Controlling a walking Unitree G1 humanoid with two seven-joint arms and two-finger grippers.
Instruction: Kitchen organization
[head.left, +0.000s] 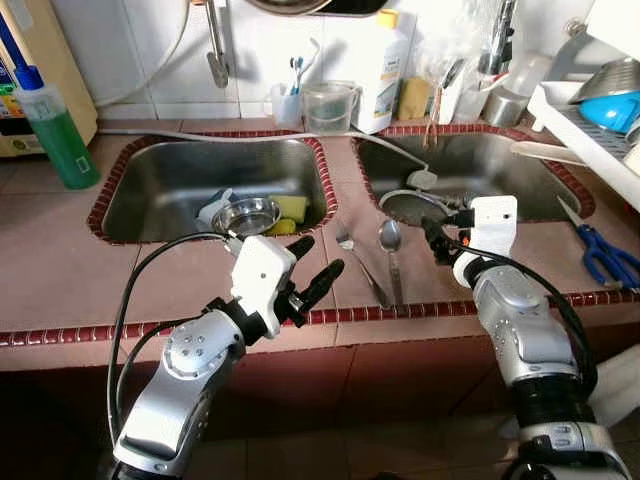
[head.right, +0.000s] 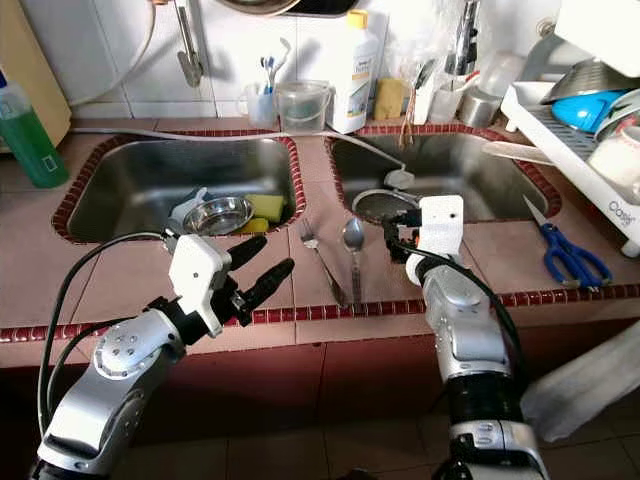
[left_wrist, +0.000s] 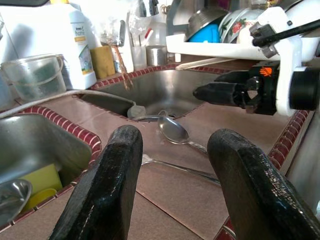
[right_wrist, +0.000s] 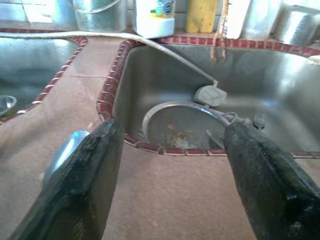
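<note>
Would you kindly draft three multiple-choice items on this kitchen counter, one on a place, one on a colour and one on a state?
1. Where does the spoon lie?
A. in the left sink
B. on the tiled strip between the two sinks
C. in the dish rack

2. What colour are the handles of the scissors?
A. blue
B. red
C. yellow

3. How does the left tool stand?
A. shut on the fork
B. shut on nothing
C. open, holding nothing

Answers:
1. B, since the spoon rests on the counter beside the fork, between the basins.
2. A, the handles by the dish rack are blue.
3. C, its fingers are spread apart with only counter between them.
</note>
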